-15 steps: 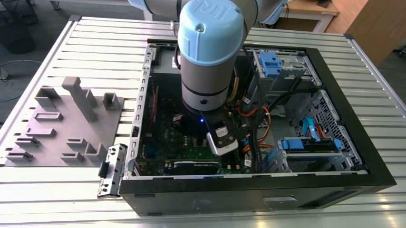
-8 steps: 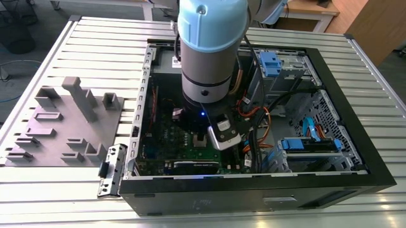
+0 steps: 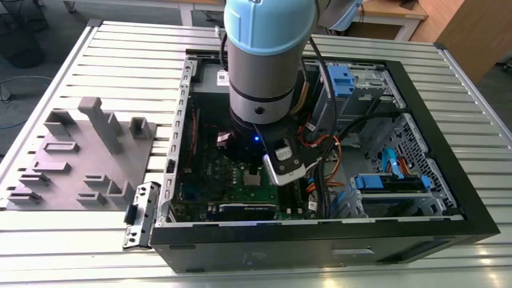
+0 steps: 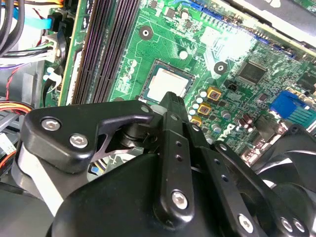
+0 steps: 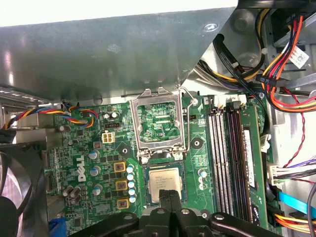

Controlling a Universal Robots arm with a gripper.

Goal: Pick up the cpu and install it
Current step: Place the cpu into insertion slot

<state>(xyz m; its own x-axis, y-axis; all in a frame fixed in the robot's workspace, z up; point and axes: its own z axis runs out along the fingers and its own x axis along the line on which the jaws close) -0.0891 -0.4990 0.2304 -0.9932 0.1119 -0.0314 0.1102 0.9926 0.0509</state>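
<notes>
The cpu (image 5: 164,181) is a small silvery square lying flat in its socket on the green motherboard (image 5: 84,148); it shows as well in the second wrist view (image 4: 167,85). The silver socket frame (image 5: 134,123) is swung open beside it, and the board shows through its window. My gripper (image 5: 171,198) hangs just above one edge of the cpu, its two black fingers pressed together with nothing between them. Its tip (image 4: 171,101) overlaps the chip's rim in the second wrist view. In the exterior view the gripper (image 3: 253,174) reaches down inside the open computer case (image 3: 320,234).
Dark memory slots (image 5: 232,153) run beside the socket. Bundled coloured cables (image 5: 286,74) and a fan (image 5: 19,197) crowd the sides, and a grey metal case wall (image 5: 108,54) stands behind. A grey fixture block (image 3: 80,156) lies on the slatted table at the exterior view's left.
</notes>
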